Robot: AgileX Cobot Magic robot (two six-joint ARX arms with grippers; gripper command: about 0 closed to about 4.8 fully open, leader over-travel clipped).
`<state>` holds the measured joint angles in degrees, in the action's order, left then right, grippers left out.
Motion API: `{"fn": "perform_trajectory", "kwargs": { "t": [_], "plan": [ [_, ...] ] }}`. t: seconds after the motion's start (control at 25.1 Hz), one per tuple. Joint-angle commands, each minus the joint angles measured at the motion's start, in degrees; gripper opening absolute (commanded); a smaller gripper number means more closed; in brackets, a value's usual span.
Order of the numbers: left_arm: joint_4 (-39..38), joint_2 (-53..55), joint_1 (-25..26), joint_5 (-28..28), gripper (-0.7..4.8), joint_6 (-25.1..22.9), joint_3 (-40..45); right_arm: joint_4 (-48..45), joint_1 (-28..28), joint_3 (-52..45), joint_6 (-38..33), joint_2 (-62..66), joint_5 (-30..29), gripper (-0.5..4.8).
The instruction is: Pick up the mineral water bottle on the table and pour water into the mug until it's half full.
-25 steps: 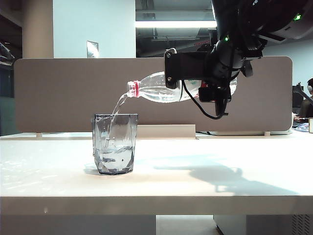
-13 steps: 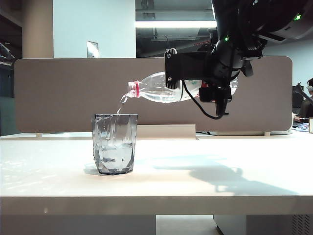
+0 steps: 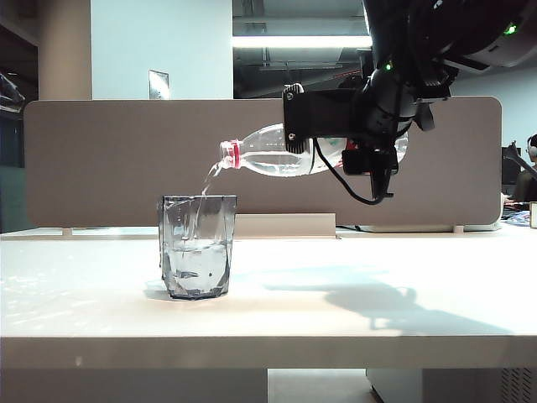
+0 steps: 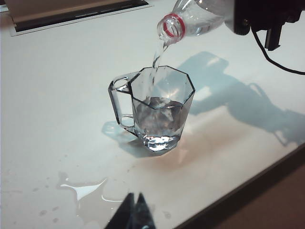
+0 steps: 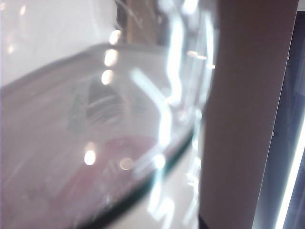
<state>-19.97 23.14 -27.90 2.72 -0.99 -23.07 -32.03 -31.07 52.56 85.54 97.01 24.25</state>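
Right gripper [image 3: 323,134] clamps clear ribbed bottle [image 3: 260,151] near-horizontal, water streaming into faceted smoky mug [image 3: 197,246]. Left gripper [image 4: 135,213] closed, well above glossy white table [image 4: 57,109].

The bottle [image 3: 268,155] I hold is clear, glossy, ribbed plastic. Lower left, the mug [image 3: 197,246] is smoky, faceted and transparent. The table [image 3: 352,311] looks smooth, faintly glossy white.

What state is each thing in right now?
Mineral water bottle: uncapped, tipped near level, pouring.
Mug: upright on table, roughly half full.
Puddle: spilled water near mug.
Right gripper: shut on the bottle.
Left gripper: shut, empty, tips well above the table.
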Motion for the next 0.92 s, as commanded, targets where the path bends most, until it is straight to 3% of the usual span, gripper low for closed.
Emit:
{"fn": "perform_trajectory", "kwargs": {
  "t": [0.04,0.76,0.92],
  "plan": [
    [0.7,0.0,0.1,0.0,-0.05,0.2,-0.3,-2.1,0.0,0.5,0.2,-0.7,0.3,2.25],
    [0.7,0.0,0.1,0.0,-0.05,0.2,-0.3,-2.0,0.0,0.5,-0.1,-0.7,0.2,2.25],
    [0.7,0.0,0.1,0.0,-0.05,0.2,-0.3,0.4,-0.3,0.5,-8.6,-0.7,-0.4,2.24]
  ]
}}
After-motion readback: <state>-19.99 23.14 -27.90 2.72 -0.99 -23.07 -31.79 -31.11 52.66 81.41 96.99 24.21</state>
